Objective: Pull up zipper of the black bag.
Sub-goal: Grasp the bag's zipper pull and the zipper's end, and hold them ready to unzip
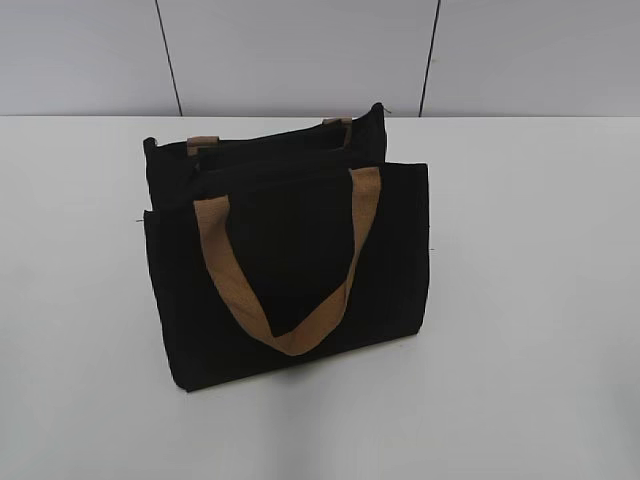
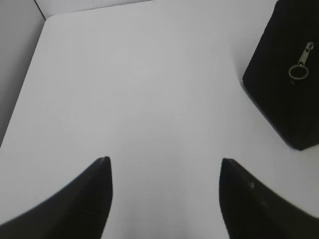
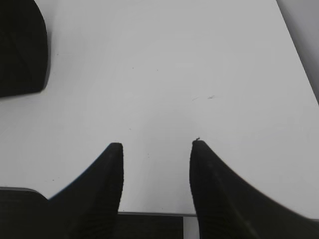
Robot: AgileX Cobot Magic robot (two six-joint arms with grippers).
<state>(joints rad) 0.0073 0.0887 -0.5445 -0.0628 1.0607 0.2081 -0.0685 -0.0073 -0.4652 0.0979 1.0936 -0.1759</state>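
The black bag (image 1: 290,270) stands upright in the middle of the white table, its tan handle hanging down the front panel. Its top edge with the zipper line (image 1: 265,150) runs along the back. In the left wrist view a corner of the bag (image 2: 284,89) shows at the upper right, with a silver zipper pull and ring (image 2: 300,67) on it. My left gripper (image 2: 165,162) is open and empty over bare table, well left of the bag. My right gripper (image 3: 157,145) is open and empty near the table's front edge; the bag's corner (image 3: 20,50) sits at the upper left.
The white table (image 1: 530,300) spreads around the bag on all sides. A grey panelled wall (image 1: 300,50) stands behind it. The table's front edge (image 3: 159,214) lies just below my right gripper's fingers. Neither arm shows in the exterior view.
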